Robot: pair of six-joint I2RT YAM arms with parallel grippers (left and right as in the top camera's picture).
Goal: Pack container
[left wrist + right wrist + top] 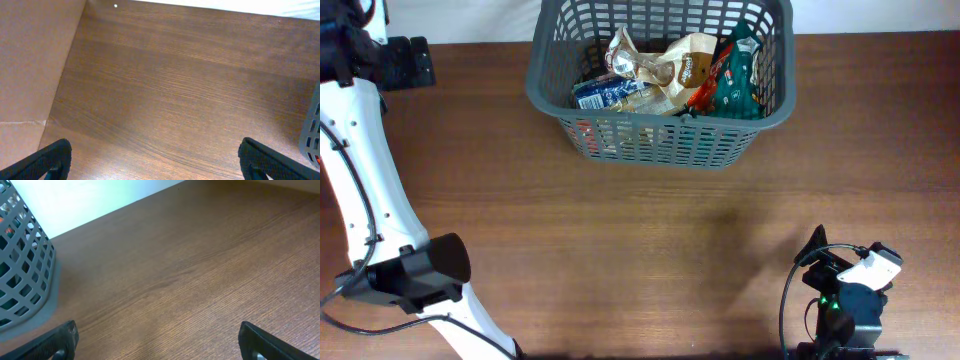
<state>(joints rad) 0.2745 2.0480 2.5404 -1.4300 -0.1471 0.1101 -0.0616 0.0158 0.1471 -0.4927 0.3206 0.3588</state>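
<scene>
The container (660, 140) is sitting at the top centre of the overhead frame, holding the snacks (670, 70), and the left gripper (160, 162) and right gripper (162, 342) are hanging wide open and empty, so parking them well clear of its walls seems wisest.

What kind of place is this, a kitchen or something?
Probably a robot test lab, not a kitchen: a white robot arm stands at a plain wooden table, with a grey basket of snack packets on it.
</scene>
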